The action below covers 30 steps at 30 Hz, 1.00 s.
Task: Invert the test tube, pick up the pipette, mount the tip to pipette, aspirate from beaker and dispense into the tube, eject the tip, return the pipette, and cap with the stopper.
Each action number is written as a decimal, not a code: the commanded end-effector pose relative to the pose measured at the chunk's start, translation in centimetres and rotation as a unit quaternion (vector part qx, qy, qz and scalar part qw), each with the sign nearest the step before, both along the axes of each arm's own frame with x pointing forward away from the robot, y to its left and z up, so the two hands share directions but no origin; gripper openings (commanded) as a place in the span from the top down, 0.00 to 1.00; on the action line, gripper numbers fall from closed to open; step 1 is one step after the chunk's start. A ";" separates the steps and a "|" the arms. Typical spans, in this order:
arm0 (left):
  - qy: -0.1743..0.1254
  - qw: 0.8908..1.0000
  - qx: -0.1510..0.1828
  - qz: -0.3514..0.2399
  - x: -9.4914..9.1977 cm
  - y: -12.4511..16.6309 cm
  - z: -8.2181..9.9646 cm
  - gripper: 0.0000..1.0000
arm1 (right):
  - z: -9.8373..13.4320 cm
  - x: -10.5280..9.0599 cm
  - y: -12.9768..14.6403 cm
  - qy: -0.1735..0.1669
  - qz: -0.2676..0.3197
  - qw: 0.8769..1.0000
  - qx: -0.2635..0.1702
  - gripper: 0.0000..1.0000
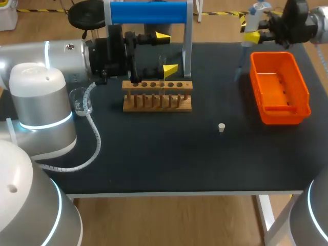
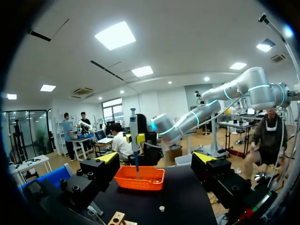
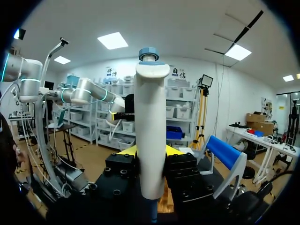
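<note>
White smooth cylindrical pipette (image 3: 151,140), blue-grey cap on top, being held upright, clamped between fingers of right gripper (image 1: 249,31), at far table edge beside orange plastic bin (image 1: 279,87). Left gripper (image 1: 166,52) being held level, fingers spread wide, gripping nothing, over slotted wooden rack (image 1: 157,95). Small pale stopper (image 1: 221,127) lying on black tabletop (image 1: 154,154); glass beaker (image 1: 82,102) beside left arm.

Counted: one wooden tube rack (image 1: 157,96), one orange bin (image 1: 303,97), one glass beaker (image 1: 82,101), one small white stopper (image 1: 221,127), one blue-topped stand (image 1: 148,13), one pipette (image 3: 151,131). Robot arms number two: one left arm (image 1: 41,59), one right arm (image 1: 313,21).
</note>
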State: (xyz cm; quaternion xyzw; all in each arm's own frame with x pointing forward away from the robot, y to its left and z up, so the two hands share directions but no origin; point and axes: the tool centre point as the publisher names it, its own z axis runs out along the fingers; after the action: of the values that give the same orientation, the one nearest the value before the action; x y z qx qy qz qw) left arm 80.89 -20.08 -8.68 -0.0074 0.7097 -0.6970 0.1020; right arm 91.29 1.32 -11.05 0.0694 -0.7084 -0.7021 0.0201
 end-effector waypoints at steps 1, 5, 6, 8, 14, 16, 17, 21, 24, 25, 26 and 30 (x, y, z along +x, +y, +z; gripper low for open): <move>-0.001 1.000 -0.001 0.002 -0.1 -0.1 -0.1 0.00 | 0.3 0.2 -3.0 0.000 -0.006 1.000 -0.001 1.00; -0.001 1.000 -0.001 0.002 -0.1 -0.1 -0.1 0.00 | 0.5 0.8 -5.1 -0.002 -0.013 1.000 0.001 1.00; -0.001 1.000 -0.001 0.002 -0.1 -0.1 -0.1 0.00 | 0.5 0.9 -5.5 -0.003 -0.013 1.000 0.001 1.00; -0.001 1.000 -0.001 0.002 -0.1 -0.1 -0.1 0.00 | 0.4 1.3 -6.5 -0.002 -0.014 1.000 0.004 1.00; -0.001 1.000 -0.001 0.002 -0.1 -0.1 -0.1 0.00 | 0.2 1.8 -8.9 -0.007 -0.019 1.000 0.007 1.00; -0.001 1.000 -0.001 0.002 -0.1 -0.1 -0.1 0.00 | 0.2 2.0 -9.7 -0.007 -0.020 1.000 0.007 1.00; -0.001 1.000 -0.001 0.002 -0.1 -0.1 -0.1 0.00 | 0.1 2.1 -10.1 -0.009 -0.021 1.000 0.005 1.00; -0.001 1.000 -0.001 0.002 -0.1 -0.1 -0.1 0.00 | 0.0 2.4 -11.6 -0.012 -0.024 1.000 0.003 1.00; -0.001 1.000 -0.001 0.002 -0.1 -0.1 -0.1 0.00 | 0.0 2.5 -12.6 -0.014 -0.028 0.999 0.003 1.00; -0.001 1.000 -0.001 0.002 -0.1 -0.1 -0.1 0.00 | -0.1 2.5 -12.9 -0.015 -0.029 0.999 0.003 1.00; -0.001 1.000 -0.001 0.002 -0.1 -0.1 -0.1 0.00 | -0.1 2.5 -13.1 -0.015 -0.030 0.999 0.003 1.00; -0.001 1.000 -0.001 0.002 -0.1 -0.1 -0.1 0.00 | -0.3 2.7 -14.1 -0.017 -0.032 0.999 0.004 1.00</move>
State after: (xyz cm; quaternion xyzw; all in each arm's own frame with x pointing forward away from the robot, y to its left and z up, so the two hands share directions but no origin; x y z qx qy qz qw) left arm 80.89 -20.08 -8.69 -0.0074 0.7097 -0.6970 0.1020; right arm 93.72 -12.02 -11.18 0.0547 -0.7089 -0.7029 -0.0188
